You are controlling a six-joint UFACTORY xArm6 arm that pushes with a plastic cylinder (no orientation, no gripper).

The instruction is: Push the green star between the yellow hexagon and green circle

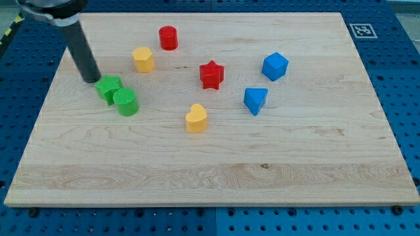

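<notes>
Camera view: a pale wooden board (216,190) lies on a blue perforated table. My tip (92,80), the lower end of a dark rod with nothing to open or close and nothing held, rests near the view's upper left, touching or almost touching the green star (108,87), which sits just to the tip's right and slightly below. The green circle (125,101) touches the star on its lower right. The yellow hexagon (143,59) lies up and to the right of the tip, apart from both green blocks.

I judge the task barely begun: the star sits left of the gap, not in it, and must travel right and upward.

Farther right of the tip: red cylinder (168,37), red star (211,74), yellow heart (195,118), two blue blocks (275,66) (255,100). No containers appear.
</notes>
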